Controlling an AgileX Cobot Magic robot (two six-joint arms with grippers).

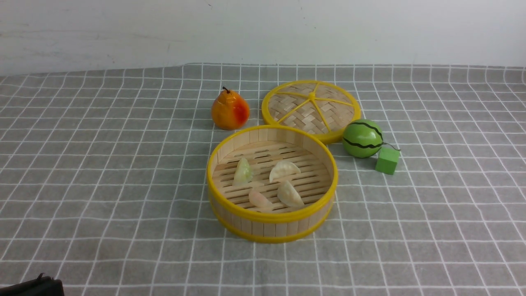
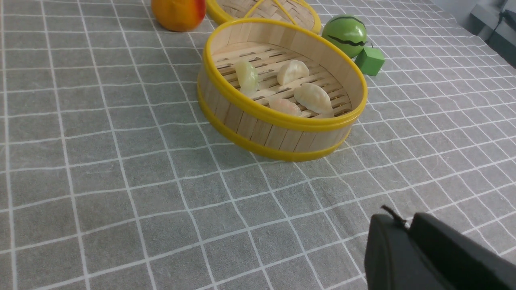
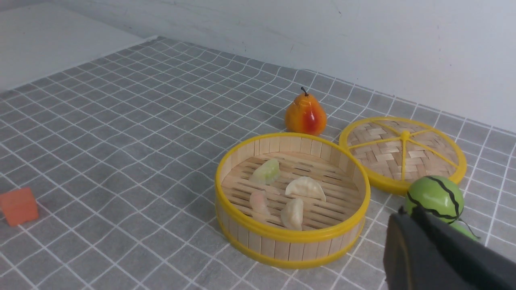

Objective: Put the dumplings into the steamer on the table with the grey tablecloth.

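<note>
You have four dumplings [image 1: 284, 170], two cream-white, one pale green and one pinkish, all lying inside your one steamer [image 1: 273, 228] on the worktop's grey tablecloth [image 1: 123, 197]. Behind it sit one pear [image 1: 230, 110] and one woven lid [image 1: 311, 105]. One watermelon [image 1: 362, 138] is beside the lid, with one green block [image 1: 387, 161] near it. Your right wrist view adds one orange block [image 3: 19, 206], well apart from the steamer. Your right fingers [image 3: 419, 249] are closed narrow; your left fingers [image 2: 419, 249] are closed narrow too.
</note>
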